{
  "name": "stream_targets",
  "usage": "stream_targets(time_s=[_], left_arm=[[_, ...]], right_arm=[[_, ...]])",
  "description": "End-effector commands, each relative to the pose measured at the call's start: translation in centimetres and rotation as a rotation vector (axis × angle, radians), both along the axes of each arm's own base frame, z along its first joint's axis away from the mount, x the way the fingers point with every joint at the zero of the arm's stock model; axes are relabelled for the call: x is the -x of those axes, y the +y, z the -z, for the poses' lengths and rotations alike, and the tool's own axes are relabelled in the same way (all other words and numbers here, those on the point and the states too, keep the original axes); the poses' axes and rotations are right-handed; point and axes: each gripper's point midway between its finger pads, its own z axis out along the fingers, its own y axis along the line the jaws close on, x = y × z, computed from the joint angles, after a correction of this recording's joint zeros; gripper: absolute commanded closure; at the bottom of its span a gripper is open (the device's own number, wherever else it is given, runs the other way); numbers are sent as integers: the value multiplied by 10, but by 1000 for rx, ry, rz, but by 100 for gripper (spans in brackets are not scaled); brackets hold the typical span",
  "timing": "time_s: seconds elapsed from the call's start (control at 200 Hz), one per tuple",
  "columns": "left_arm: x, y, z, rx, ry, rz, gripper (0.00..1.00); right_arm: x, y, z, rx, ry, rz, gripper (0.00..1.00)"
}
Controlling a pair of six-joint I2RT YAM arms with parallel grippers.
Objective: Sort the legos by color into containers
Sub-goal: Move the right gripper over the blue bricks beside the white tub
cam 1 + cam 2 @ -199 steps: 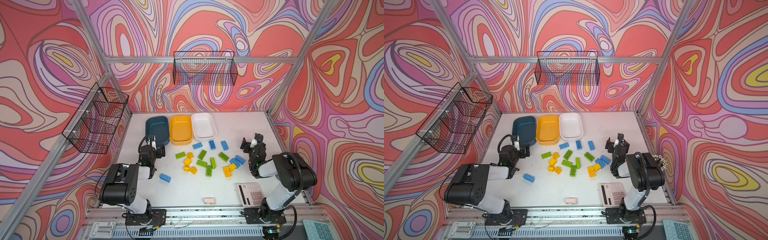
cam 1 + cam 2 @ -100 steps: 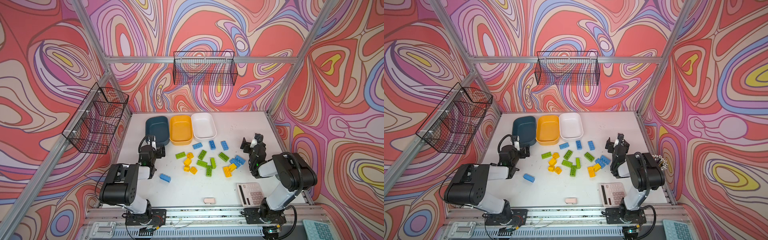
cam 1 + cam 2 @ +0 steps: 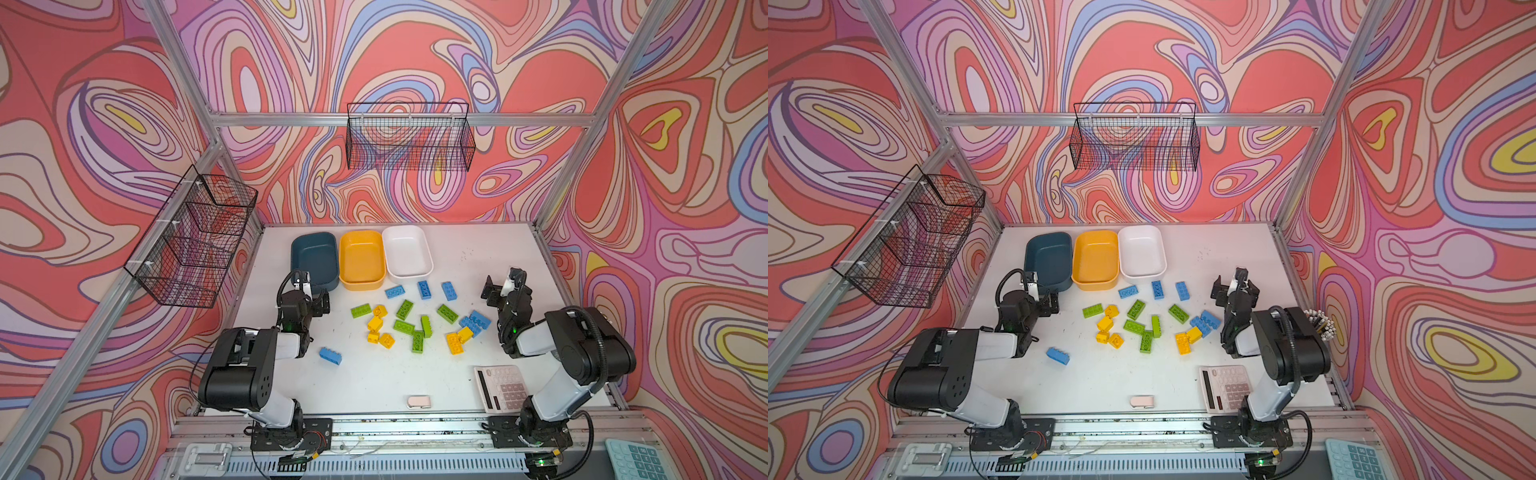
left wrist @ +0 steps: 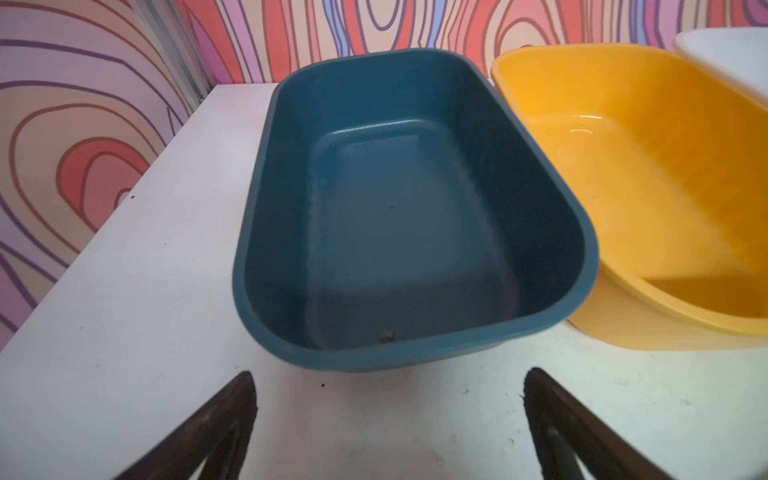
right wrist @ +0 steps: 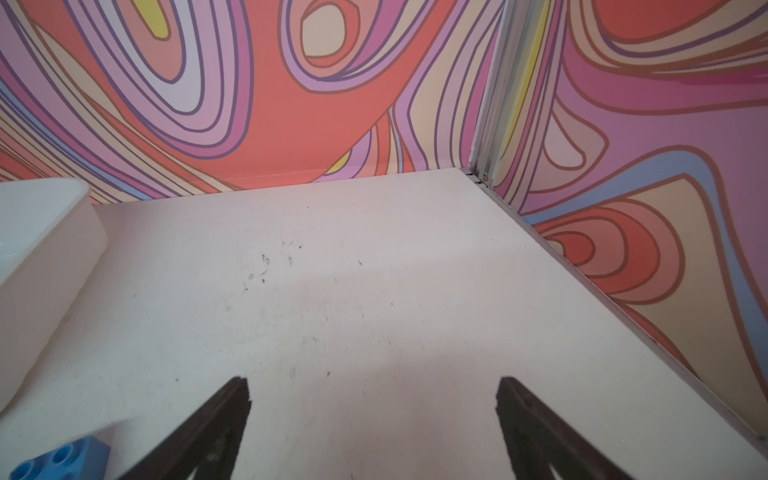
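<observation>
Nearest me, by the front edge of the counter [image 3: 374,382], a pink calculator [image 3: 500,388] lay beside the right arm's base. A small pink item [image 3: 418,401] sat almost at the lip, about midway across. Beyond them ran a broad bare strip, with a lone blue brick [image 3: 330,355] towards the left.

Further in, the legos [image 3: 404,327] lay scattered mid-counter between the two arms. Yellow and green ones were bunched together, a few blue ones sat at the right of the bunch, and three blue ones made a loose row just short of the tubs. None was in a tub.

My left fingers [image 4: 224,419] were spread wide and held nothing, just short of the near rim of the teal tub [image 3: 314,259]. My right fingers [image 5: 216,419] were likewise spread and empty over bare counter, right of the bricks, with a blue corner brick [image 5: 54,461] near them on the left.

At the far side the tubs stood close side by side, all empty: teal on the left, the yellow-orange tub [image 3: 360,259] in the middle, the white tub [image 3: 406,251] on the right. A bare strip ran between the teal tub and the counter's left edge. The far right corner lay open up to the walls.
</observation>
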Motion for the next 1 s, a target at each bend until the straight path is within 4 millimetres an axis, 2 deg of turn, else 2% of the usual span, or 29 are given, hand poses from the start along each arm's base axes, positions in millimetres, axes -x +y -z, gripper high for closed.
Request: stream_targets(time_s=[0.0,0.045,0.065,0.115,0.175,0.255,0.3,0.381,0.476,0.561,0.626,0.731,0.846,0.911,0.946,0.956,0.996], left_arm=[[-6,16,-27,-6,-2,-93,0],[-5,19,-31,-16,30,-116,0],[-13,21,-48,-23,9,-135,0],[-13,28,-64,-14,19,-215,0],[-10,31,-87,106,18,-295,0],[-9,12,-118,273,19,-265,0],[-5,0,-130,317,42,-238,0],[10,-11,-150,286,90,-254,0],[31,-21,-159,254,160,-241,0],[47,-36,-163,264,191,-179,0],[59,-44,-165,267,211,-130,1],[74,-47,-165,231,240,-82,1],[84,-42,-164,173,242,-69,1],[86,-37,-165,153,211,-79,1],[87,-37,-164,159,203,-77,1],[87,-38,-164,161,203,-75,1],[88,-41,-167,172,196,-57,2]], right_arm=[[2,-9,-24,-25,10,76,2],[-1,-6,-29,-52,30,61,2],[-2,-3,-33,-69,32,50,2],[-5,6,-42,-121,28,8,2],[-9,17,-57,-178,29,-40,2],[-15,31,-78,-244,43,-92,2],[-17,48,-89,-266,54,-159,2],[-19,80,-104,-224,115,-221,3],[-18,118,-109,-167,199,-292,4],[-12,158,-100,-129,286,-375,6],[-7,186,-86,-85,362,-428,8],[-5,214,-58,-13,445,-454,12],[-10,231,-18,3,554,-467,19],[-11,235,2,-6,603,-460,23],[-12,237,5,-17,605,-459,23],[-13,238,14,-13,624,-456,24],[-14,238,24,-15,640,-445,24]])
